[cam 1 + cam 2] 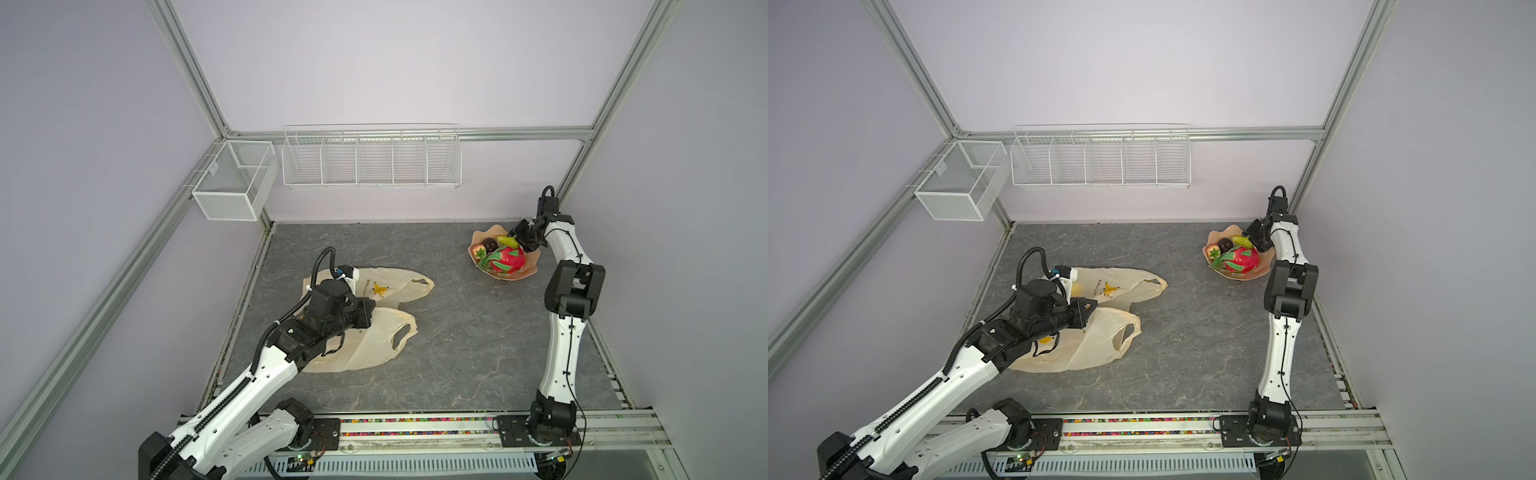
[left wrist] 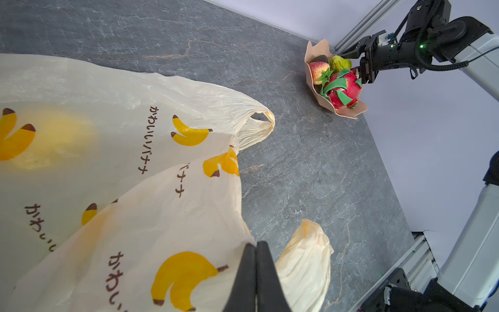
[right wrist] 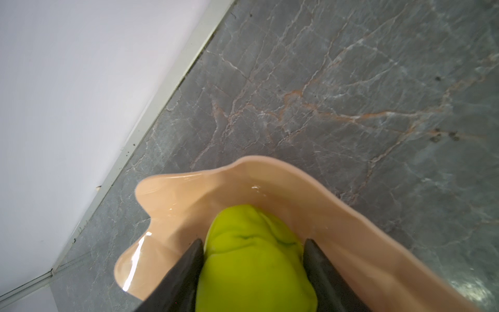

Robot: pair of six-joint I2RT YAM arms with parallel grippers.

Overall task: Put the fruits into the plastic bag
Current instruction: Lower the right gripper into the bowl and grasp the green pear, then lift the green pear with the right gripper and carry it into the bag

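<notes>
Left fingers pressed shut, pinching upper rim of plastic bag; bag spread on counter, left side, handles toward centre. Right fingers half closed round green lumpy fruit in peach bowl, far right corner; contact seemingly on both sides. Dragon fruit, strawberry, dark ball share the bowl

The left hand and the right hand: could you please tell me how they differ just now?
The left hand is shut, pinching an edge of the bag; the right hand stands wider, its jaws against both sides of the green fruit. The left hand hangs over the bag; the right hand reaches into the bowl. Both have black fingers.
</notes>
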